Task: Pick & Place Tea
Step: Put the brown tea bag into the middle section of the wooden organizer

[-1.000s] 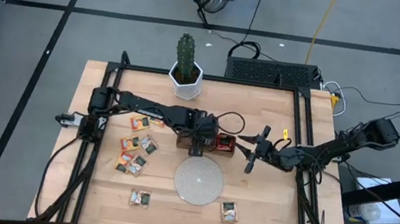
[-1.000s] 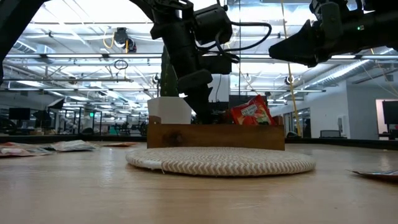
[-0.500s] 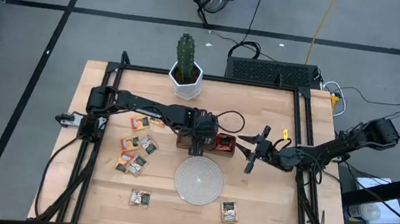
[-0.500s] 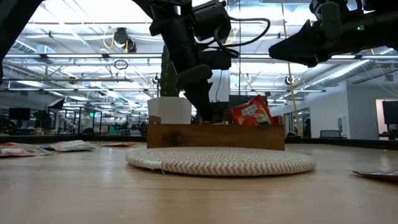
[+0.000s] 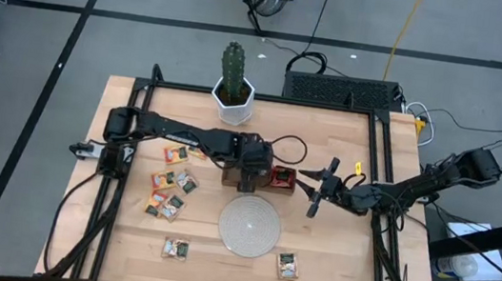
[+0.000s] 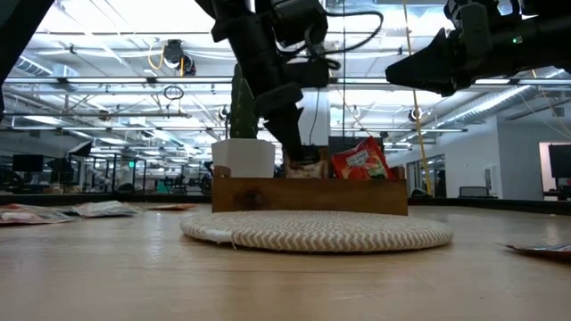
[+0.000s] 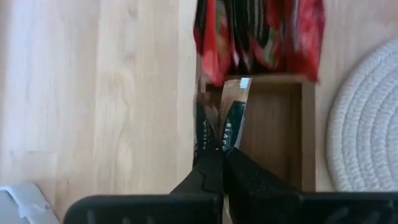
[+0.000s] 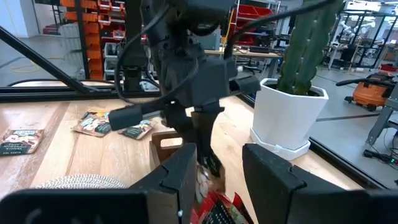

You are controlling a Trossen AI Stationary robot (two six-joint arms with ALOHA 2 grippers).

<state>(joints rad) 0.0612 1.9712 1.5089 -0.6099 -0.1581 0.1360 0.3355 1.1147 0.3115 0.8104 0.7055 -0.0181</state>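
Observation:
My left gripper stands over the brown wooden tray, shut on a dark green tea sachet in the tray's middle compartment. In the low view the sachet sticks up above the tray wall. Red sachets stand upright in the neighbouring compartment and also show in the low view. The round woven disc lies just in front of the tray. My right gripper hovers open and empty to the tray's right. My left gripper pinches the green sachet by one edge between its two shut fingers. The fingers come from above, slanting down into the tray. The sachet stands on edge inside the middle compartment; whether its lower end touches the tray floor is hidden.
Loose sachets lie on the table's left, and near the front edge. A cactus in a white pot stands behind the tray at the far edge.
My left gripper has risen a little over the tray, still shut, and its arm has drawn slightly toward the table's left. The green sachet now shows above the tray wall in the low view, where before it was hidden.

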